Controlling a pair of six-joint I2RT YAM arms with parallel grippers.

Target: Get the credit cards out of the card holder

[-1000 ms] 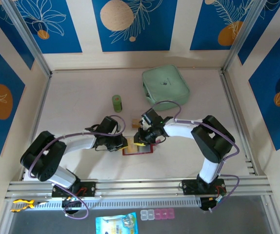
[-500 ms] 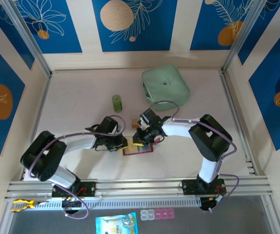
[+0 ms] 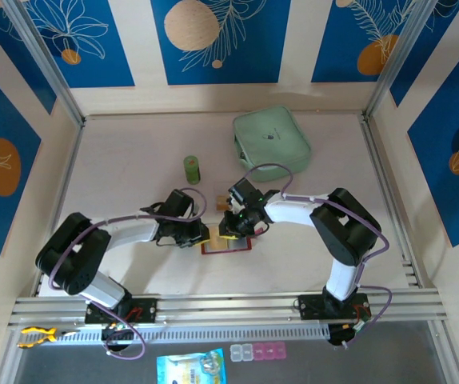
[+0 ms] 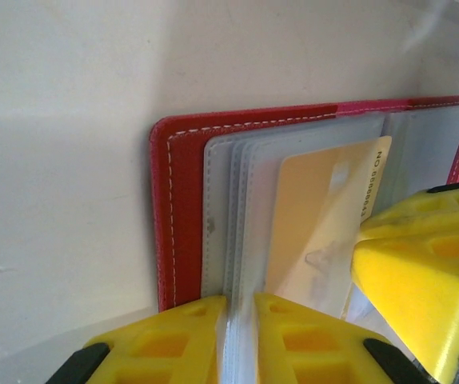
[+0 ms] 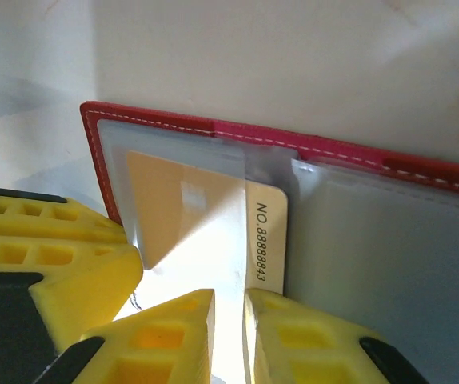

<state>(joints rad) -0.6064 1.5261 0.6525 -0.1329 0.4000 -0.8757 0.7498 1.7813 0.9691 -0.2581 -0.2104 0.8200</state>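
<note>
By my read the task is only partly underway. The card holder (image 3: 226, 246) lies open on the bench (image 3: 133, 160), just near of centre, and a tan credit card (image 5: 173, 200) sits partly out of its clear sleeve (image 4: 229, 200). My left jaws pinch the sleeve edges at the holder's 9 o'clock. My right jaws, at its 12, nip the card's edge. The left arm (image 3: 125, 232) and right arm (image 3: 293, 212) reach in low with elbows bent and wrists tipped down. The card is not yet free.
</note>
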